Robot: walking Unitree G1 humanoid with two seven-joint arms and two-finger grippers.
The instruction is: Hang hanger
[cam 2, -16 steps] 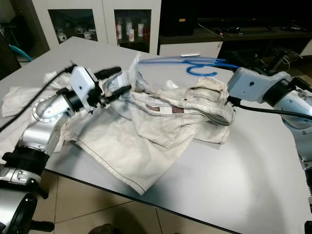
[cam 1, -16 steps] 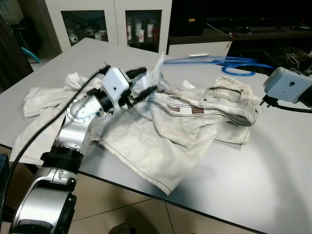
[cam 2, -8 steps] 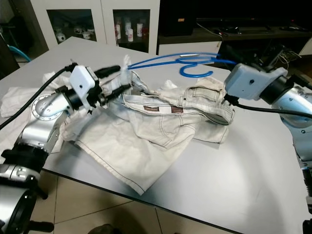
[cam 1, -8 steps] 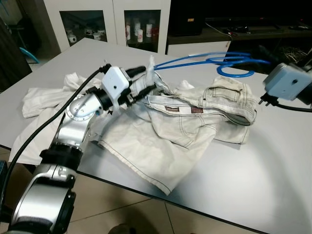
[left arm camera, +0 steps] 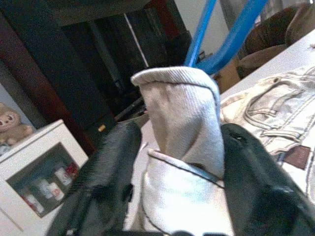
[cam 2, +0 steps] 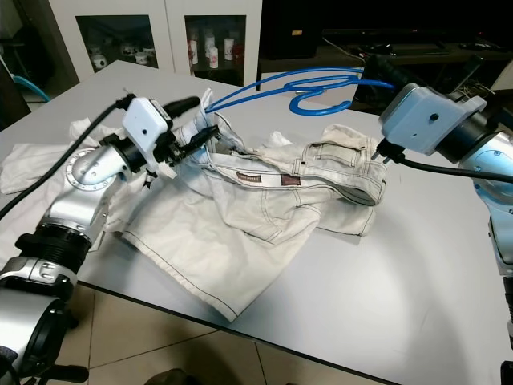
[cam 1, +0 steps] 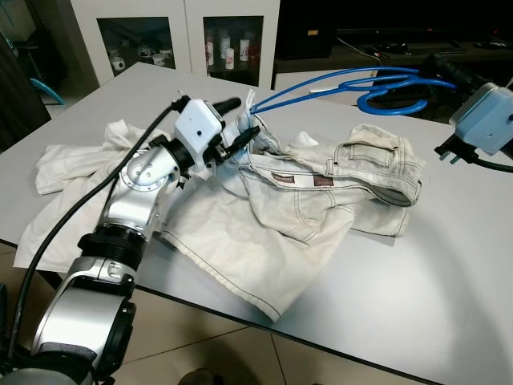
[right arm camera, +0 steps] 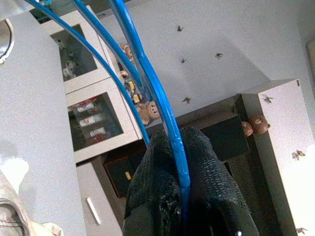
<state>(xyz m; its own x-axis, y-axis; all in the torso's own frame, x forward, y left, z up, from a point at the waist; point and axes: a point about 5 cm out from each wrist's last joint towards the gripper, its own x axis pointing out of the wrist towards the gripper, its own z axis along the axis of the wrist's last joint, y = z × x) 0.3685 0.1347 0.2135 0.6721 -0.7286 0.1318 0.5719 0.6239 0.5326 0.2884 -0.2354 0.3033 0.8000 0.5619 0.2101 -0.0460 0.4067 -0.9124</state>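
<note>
Right end effector (right arm camera: 182, 206) is clenched on the blue hanger (cam 2: 321, 80), pinching its thin wire between both black fingers; it carries the hanger in the air above the far edge of the shorts (cam 2: 272, 200). From that grip the hanger's long arm reaches across toward the left end effector (cam 2: 196, 128), and its tip meets the raised corner of the shorts there.

Left end effector has its fingers open around a fold of the shorts' waistband (left arm camera: 179, 128), a bunched piece of pale denim loose between its two fingers and lifted off the surface (cam 2: 417, 273). The remainder of the shorts lies spread flat and rumpled on the surface, with another pale cloth (cam 1: 72, 160) lying just beside them, on the side away from the hanger.

As a judgement, the task is at an early-to-middle stage: only the hanger is in hand and the two pieces are brought together, but the hanger is not yet threaded through the waistband, only touching or just entering the lifted corner. Feeding the arm inside, seating the garment and then hanging it all appear left to do.
</note>
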